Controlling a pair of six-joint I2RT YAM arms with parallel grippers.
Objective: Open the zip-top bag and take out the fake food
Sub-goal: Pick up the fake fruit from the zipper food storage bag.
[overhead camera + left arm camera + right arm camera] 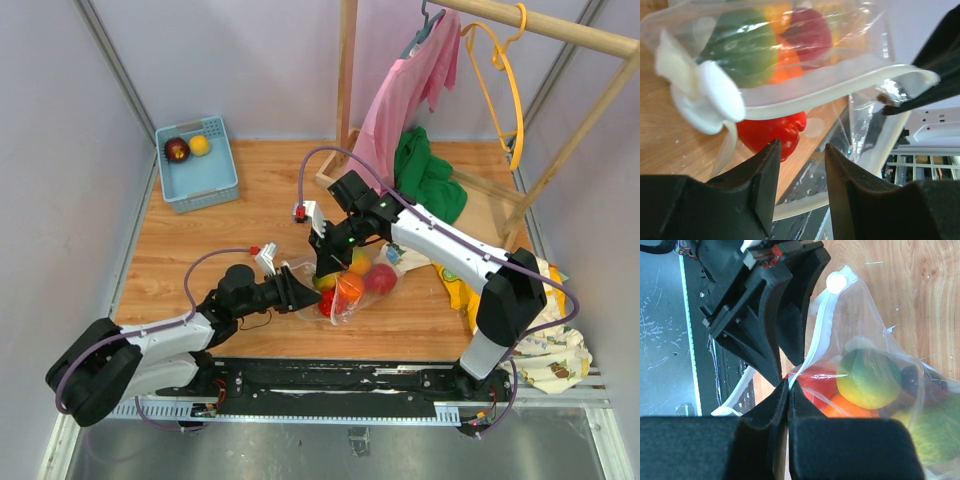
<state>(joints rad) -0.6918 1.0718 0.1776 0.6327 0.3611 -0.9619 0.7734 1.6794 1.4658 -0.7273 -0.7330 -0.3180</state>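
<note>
white tab: blurred, just above left gripper
zip-top bag: far end cropped beyond it
fake food: rightmost piece cropped

Robot lab test cell. Plain grey wall panels on metal framing, left arm and right arm bolted to a black base rail at a wood tabletop. Staged props: wooden garment rack with a yellow hanger, blue bin of fake food.

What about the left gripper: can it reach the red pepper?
Probably yes: the right gripper holds the zip-top bag open, and the red pepper lies just ahead of the left gripper's open jaws.
</note>
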